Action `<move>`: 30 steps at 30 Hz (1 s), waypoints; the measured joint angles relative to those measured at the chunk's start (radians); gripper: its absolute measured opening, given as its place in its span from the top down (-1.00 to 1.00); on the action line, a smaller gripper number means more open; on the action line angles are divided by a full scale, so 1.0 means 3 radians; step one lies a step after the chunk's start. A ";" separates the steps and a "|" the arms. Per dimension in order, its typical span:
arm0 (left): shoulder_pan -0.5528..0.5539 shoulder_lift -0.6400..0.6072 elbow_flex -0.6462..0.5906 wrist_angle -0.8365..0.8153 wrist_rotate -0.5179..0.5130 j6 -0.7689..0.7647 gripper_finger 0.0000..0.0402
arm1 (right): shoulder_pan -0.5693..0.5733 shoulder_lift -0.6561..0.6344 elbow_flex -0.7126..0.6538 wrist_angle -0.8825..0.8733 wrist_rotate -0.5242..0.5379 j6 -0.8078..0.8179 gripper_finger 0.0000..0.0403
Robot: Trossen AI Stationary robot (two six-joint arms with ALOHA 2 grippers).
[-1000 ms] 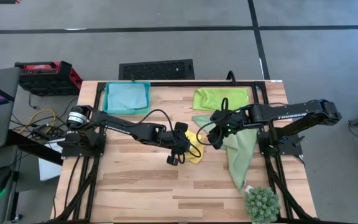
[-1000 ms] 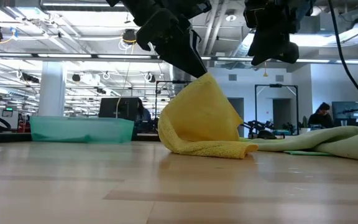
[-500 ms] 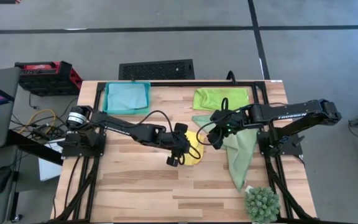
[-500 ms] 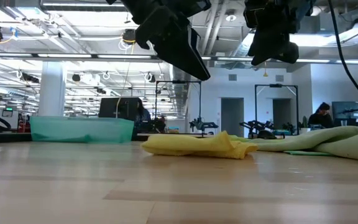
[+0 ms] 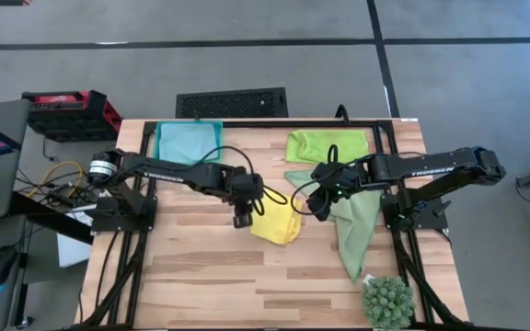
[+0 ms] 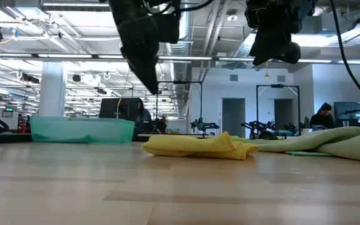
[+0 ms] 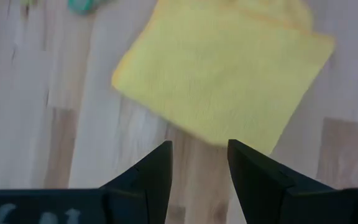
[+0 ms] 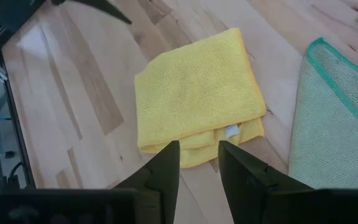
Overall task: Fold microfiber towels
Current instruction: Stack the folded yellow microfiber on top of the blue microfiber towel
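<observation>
The yellow towel (image 5: 277, 222) lies folded and flat on the wooden table near its middle; it also shows in the low view (image 6: 199, 146). Its layered edges and a white tag (image 8: 231, 130) face my right gripper. My left gripper (image 5: 242, 217) hangs open above the bare wood just left of the towel (image 7: 222, 74), its fingers pointing steeply down. My right gripper (image 5: 318, 204) hovers open above the towel's right side. The sage green towel (image 5: 352, 225) lies spread at the right. The lime green towel (image 5: 327, 145) lies at the far right.
A teal tray (image 5: 189, 142) stands at the table's far left, and a spiky green plant (image 5: 387, 302) at the near right corner. A black frame rail (image 5: 293, 122) runs along the far edge. Bare wood stretches along the near side.
My left gripper has let go of the yellow towel's raised part. That part has fallen, and the towel now lies flat and folded. The gripper has then gone toward the table's left and far edges, rolling as it went, and now stands off the towel.
</observation>
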 joint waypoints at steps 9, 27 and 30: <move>0.0016 0.0006 -0.0243 0.0228 0.0155 0.0160 0.27 | 0.0023 0.0000 0.0000 0.0001 -0.0008 -0.0141 0.34; -0.0087 0.0014 -0.1312 0.2356 -0.0145 0.0427 0.27 | -0.0011 0.0025 0.0000 0.0004 0.0003 -0.0261 0.33; -0.0090 0.0014 -0.1426 0.2456 -0.0141 0.0347 0.27 | -0.0015 0.0025 0.0000 0.0004 0.0002 -0.0265 0.34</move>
